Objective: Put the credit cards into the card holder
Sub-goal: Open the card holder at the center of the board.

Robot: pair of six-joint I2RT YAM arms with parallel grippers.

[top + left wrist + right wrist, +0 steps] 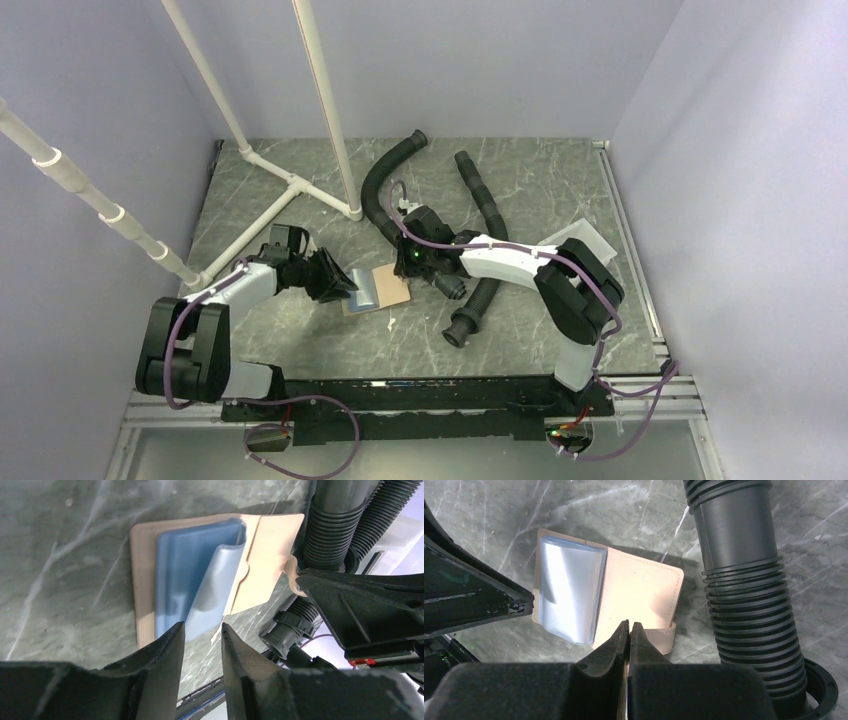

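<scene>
Left wrist view: wallet point(265, 550) lies open on the counter point(65, 580). My left gripper point(203, 627), jaws part-open, straddles its blue sleeve point(185, 565) at 6 o'clock; my right gripper point(630, 625) sits clenched at 3 o'clock. I should pinch one leaf only.

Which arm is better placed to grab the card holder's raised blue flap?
Left: the left tool has jaws apart at a corner of the blue flap; the right tool is shut at the tan edge of the card holder.

In the top view, my left gripper point(347, 287) covers the far-left corner of the card holder point(393, 290). My right wrist view crops the corrugated hose point(739, 580) at the frame edges. The contents of the blue sleeve point(185, 580) cannot be determined.
</scene>
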